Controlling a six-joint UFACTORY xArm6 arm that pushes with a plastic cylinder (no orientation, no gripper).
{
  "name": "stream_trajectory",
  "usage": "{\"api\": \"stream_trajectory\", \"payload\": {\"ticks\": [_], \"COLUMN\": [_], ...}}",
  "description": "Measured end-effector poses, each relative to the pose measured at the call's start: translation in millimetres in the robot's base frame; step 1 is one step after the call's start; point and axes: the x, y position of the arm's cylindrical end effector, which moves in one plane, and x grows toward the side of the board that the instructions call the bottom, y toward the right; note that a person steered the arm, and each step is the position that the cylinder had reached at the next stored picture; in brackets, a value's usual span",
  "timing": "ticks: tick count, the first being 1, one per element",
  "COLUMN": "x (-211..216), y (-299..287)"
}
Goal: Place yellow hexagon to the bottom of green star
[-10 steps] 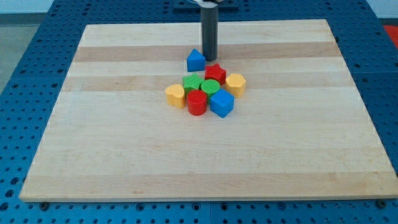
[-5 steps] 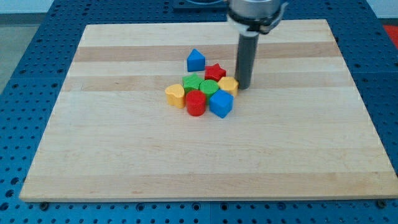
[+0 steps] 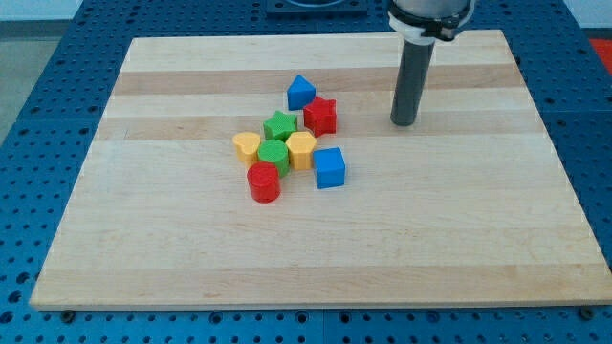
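The yellow hexagon point(image 3: 300, 149) lies in the cluster near the board's middle, just below and right of the green star point(image 3: 280, 125) and touching it. The green cylinder point(image 3: 273, 155) sits directly below the star, between the hexagon and the yellow heart-shaped block point(image 3: 247, 147). My tip point(image 3: 404, 121) rests on the board well to the right of the cluster, apart from every block.
A blue triangular block point(image 3: 300, 92) and a red star point(image 3: 321, 116) lie above the cluster. A blue cube point(image 3: 329, 167) is at its right and a red cylinder point(image 3: 263, 182) at its bottom. The wooden board point(image 3: 478, 239) lies on a blue perforated table.
The rod swept from the blue block's top right down to the hexagon and pushed it left into the cluster. The blocks shifted left and spread. The rod then moved away up and right.
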Motion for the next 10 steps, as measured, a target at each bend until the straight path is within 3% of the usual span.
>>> {"api": "stream_trajectory", "payload": {"ticks": [1, 3, 6, 9, 10], "x": [6, 58, 59, 61, 56], "y": [-9, -25, -145, -147, -120]}}
